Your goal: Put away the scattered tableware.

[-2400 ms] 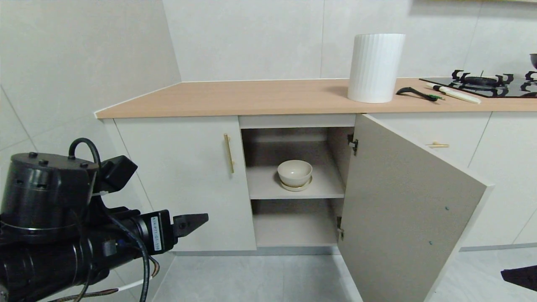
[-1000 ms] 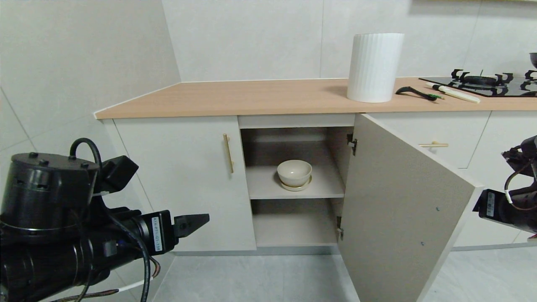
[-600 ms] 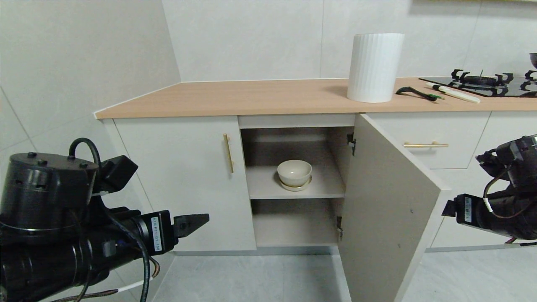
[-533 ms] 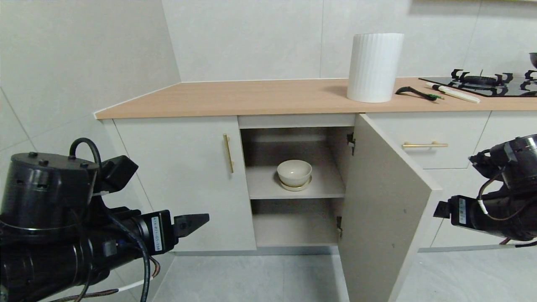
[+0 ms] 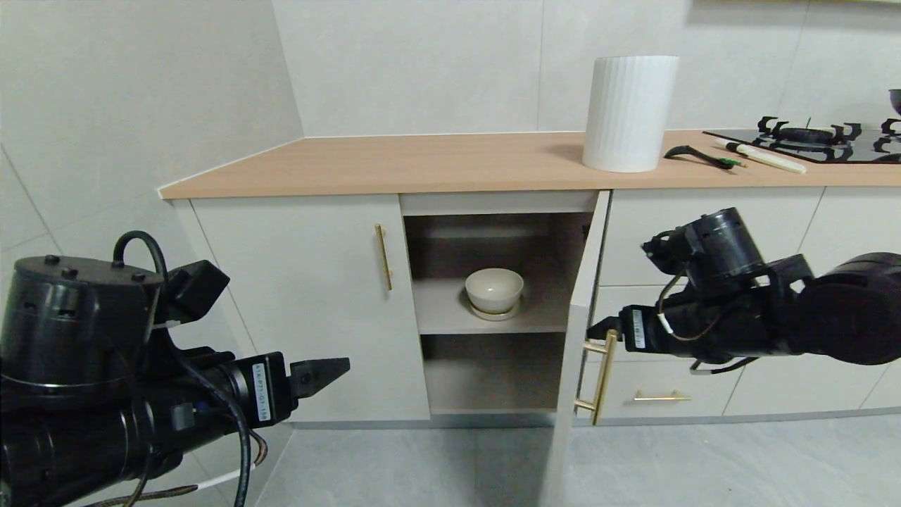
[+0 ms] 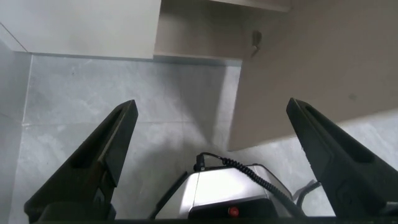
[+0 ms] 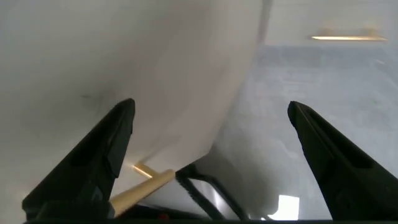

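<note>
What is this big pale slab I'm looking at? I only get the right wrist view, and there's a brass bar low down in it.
Observer: It is a cabinet door, standing partly open under a wooden counter. The bar is its handle.
Operator: Is anything inside the cabinet?
Observer: Yes, a bowl sits on a small plate on the middle shelf.
Operator: And the other arm?
Observer: The left gripper is low down in front of the closed left door, open and holding nothing.
</note>
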